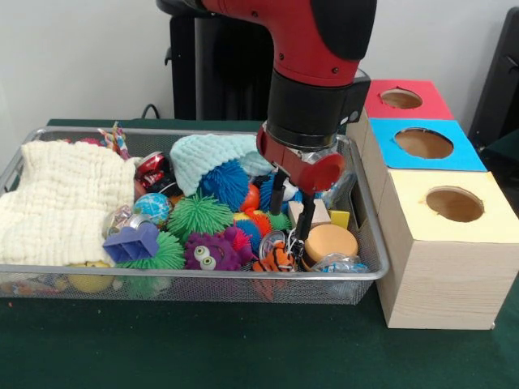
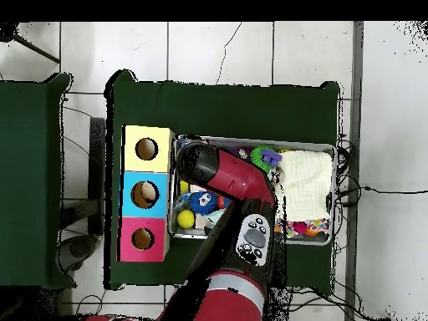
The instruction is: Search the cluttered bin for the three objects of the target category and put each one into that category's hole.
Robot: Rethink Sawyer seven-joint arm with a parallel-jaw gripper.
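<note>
gripper [image 1: 292, 212] fingers spread over toys at the wire bin's [image 1: 369, 251] box-side end, three wooden boxes [image 1: 450, 243], no readable labels

The arm [image 2: 227, 180] hides part of the bin [image 2: 330, 150] in the overhead view. In the front view, the gripper [image 1: 290, 212] covers toys behind it, and the black stand [image 1: 509, 73] is cut off at the right edge.

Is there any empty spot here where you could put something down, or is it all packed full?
The wire bin is packed: a folded cream cloth fills one end, spiky balls and small toys the other, with the gripper dipped among them. Bare room is outside: the green table in front of the bin, beside the yellow box.
</note>
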